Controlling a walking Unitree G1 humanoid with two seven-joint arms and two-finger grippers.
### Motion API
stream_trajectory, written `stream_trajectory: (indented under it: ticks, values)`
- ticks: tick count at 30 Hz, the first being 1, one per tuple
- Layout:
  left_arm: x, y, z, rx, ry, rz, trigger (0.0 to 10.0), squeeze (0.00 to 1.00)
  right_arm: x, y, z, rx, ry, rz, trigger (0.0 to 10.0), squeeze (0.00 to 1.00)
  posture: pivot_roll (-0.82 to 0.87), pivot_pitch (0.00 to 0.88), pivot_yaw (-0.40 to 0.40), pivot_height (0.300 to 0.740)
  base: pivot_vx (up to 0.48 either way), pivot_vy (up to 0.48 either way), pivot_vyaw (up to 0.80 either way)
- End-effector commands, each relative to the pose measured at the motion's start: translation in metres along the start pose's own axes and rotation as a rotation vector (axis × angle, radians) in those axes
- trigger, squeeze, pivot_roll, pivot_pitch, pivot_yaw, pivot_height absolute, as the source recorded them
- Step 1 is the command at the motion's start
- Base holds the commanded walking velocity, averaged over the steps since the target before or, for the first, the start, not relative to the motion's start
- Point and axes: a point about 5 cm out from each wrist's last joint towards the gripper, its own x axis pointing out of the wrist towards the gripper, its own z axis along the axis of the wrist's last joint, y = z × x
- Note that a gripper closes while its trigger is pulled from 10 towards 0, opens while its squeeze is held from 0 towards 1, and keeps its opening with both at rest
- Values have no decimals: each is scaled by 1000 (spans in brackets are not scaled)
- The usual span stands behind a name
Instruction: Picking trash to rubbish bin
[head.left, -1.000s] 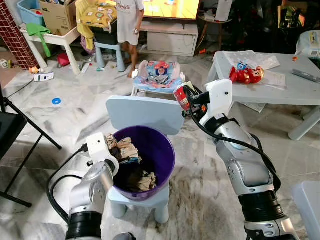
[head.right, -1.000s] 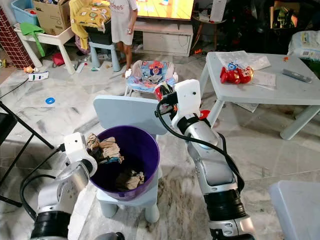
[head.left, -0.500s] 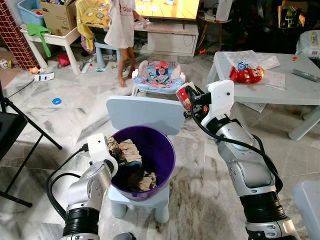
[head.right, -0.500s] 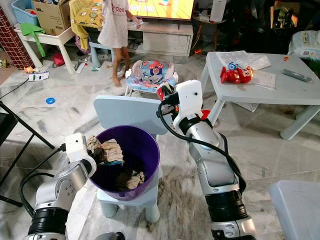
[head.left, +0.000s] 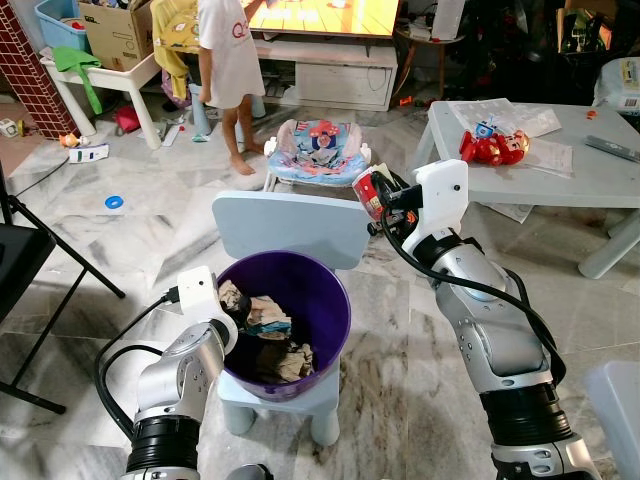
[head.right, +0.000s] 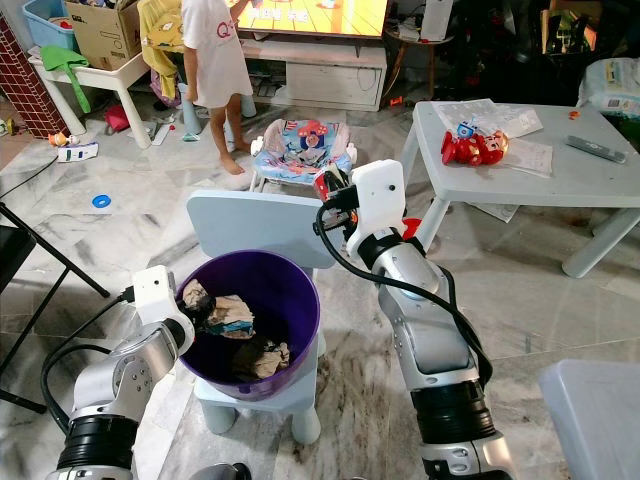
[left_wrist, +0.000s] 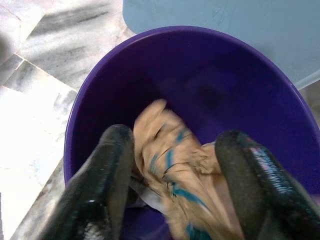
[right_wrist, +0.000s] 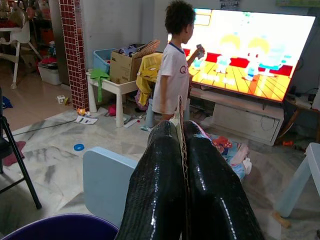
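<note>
A purple bin (head.left: 335, 290) stands on a small light blue chair (head.left: 290, 225), with crumpled paper trash in its bottom. My left gripper (head.left: 230, 303) hangs just inside the bin's left rim (left_wrist: 200, 40), open. A brown crumpled paper wad with blue print (left_wrist: 175, 185) lies between and below its fingers, blurred. My right gripper (head.left: 378, 195) is held up at the right end of the chair's backrest, to the right of the bin. It is shut on a flat red packet (head.left: 364, 193), whose thin edge (right_wrist: 180, 107) sticks out between the fingers.
A grey table (head.left: 580, 180) with a red toy stands at the right. A baby bouncer (head.left: 318, 150) lies behind the chair. A person (head.left: 228, 70) stands near the TV. A black stand (head.left: 40, 270) is at the left, a grey stool (head.left: 615, 400) at bottom right.
My left gripper has opened and the brown paper wad has gone a little lower in the bin. The person has shifted by the TV. My right arm has barely moved.
</note>
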Motion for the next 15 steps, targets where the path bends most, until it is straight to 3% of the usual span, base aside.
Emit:
stream_trajectory:
  ticks: [1,9,11,15]
  values:
    - [-1,1,-1,30,6,1,10000,1000,-1,-1,3,-7,-6,-1,10000,0,72,127,-48,740,0,0,0]
    - [-2,1,-2,52,-5,15,10000,1000,-2,-2,2,-8,-4,-5,10000,0,72,127,-48,740,0,0,0]
    - [-4,1,2,59,-45,26,10000,1000,-2,-2,2,-6,-5,-4,10000,0,76,125,-46,740,0,0,0]
    - [-24,5,16,138,-160,54,10000,1000,-1,0,0,8,-3,4,10000,0,118,130,-44,740,0,0,0]
